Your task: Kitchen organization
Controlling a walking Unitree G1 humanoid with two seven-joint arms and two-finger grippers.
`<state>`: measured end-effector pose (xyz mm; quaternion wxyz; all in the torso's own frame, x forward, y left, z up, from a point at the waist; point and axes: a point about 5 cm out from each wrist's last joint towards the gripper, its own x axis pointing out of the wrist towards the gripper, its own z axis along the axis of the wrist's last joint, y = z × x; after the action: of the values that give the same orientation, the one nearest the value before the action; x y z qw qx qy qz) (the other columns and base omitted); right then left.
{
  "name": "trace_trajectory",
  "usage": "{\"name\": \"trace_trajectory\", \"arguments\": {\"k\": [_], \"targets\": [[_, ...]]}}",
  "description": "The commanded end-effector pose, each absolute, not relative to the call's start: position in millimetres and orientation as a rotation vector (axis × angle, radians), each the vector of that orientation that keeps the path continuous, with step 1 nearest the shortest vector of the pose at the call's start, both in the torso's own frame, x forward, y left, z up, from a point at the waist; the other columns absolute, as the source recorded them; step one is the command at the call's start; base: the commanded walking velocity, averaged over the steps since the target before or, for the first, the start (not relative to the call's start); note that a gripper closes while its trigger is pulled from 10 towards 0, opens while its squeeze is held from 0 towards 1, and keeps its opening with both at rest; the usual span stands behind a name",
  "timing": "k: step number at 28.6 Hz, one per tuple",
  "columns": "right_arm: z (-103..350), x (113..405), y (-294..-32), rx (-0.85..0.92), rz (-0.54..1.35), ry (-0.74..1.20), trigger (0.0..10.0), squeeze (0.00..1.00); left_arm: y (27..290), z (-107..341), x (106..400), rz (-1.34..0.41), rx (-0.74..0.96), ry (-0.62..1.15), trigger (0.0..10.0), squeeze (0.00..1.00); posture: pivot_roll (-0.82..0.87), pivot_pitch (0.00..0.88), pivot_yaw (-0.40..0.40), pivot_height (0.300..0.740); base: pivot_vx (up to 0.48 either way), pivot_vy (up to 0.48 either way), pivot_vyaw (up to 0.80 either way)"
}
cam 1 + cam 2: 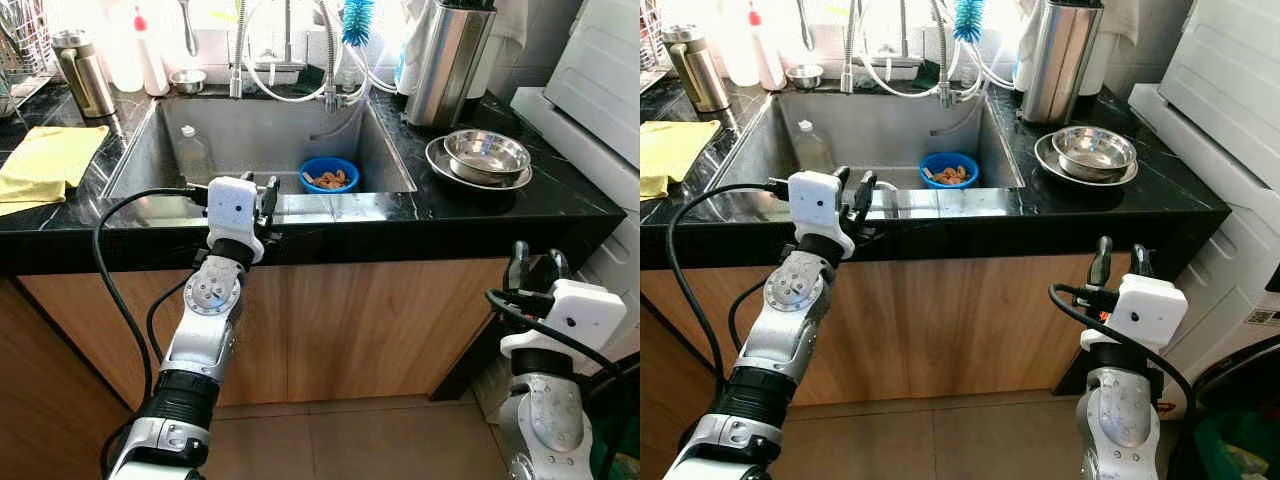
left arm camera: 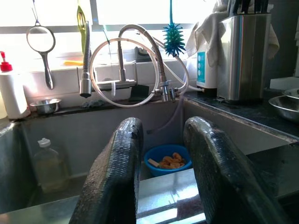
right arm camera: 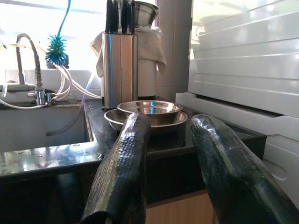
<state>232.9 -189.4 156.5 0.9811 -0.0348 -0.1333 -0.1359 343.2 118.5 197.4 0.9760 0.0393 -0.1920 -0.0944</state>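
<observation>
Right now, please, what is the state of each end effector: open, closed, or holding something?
Left end effector: open, holding nothing, at the sink's front edge.
Right end effector: open, holding nothing, in front of the counter.

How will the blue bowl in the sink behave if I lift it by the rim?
The blue bowl looks like thin plastic, so probably light and a little flexible. It holds loose orange-brown scraps, which would likely spill if it tilts. Sitting in the sink, its rim may be wet and slippery.

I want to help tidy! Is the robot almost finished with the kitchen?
Not nearly. Nothing looks put away yet. The left gripper hangs open at the sink edge, holding nothing. The blue bowl and bottle sit in the sink, and the steel bowls wait on the counter.
</observation>
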Motion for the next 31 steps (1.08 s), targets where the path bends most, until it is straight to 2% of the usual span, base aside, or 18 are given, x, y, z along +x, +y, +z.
{"name": "trace_trajectory", "arguments": {"k": [1,18,24,31], "targets": [[157,234,-187,-0.098,-0.253,-0.267,10.0,0.00,116,203,342,-0.200,0.071,-0.404,10.0,0.00,0.08,0.045,-0.068,0.740,0.000,0.000,0.00],[160,236,-187,-0.086,-0.251,-0.285,10.0,0.00,119,193,340,-0.167,0.058,-0.404,10.0,0.00,0.08,0.035,-0.074,0.740,0.000,0.000,0.08],[157,239,-186,-0.095,-0.249,-0.287,10.0,0.00,108,185,336,-0.220,0.132,-0.418,10.0,0.00,0.08,0.018,-0.070,0.740,0.000,0.000,0.00],[151,237,-183,-0.086,-0.245,-0.272,10.0,0.00,106,176,333,-0.217,0.117,-0.400,10.0,0.00,0.08,0.000,-0.061,0.740,0.000,0.000,0.00]]}}
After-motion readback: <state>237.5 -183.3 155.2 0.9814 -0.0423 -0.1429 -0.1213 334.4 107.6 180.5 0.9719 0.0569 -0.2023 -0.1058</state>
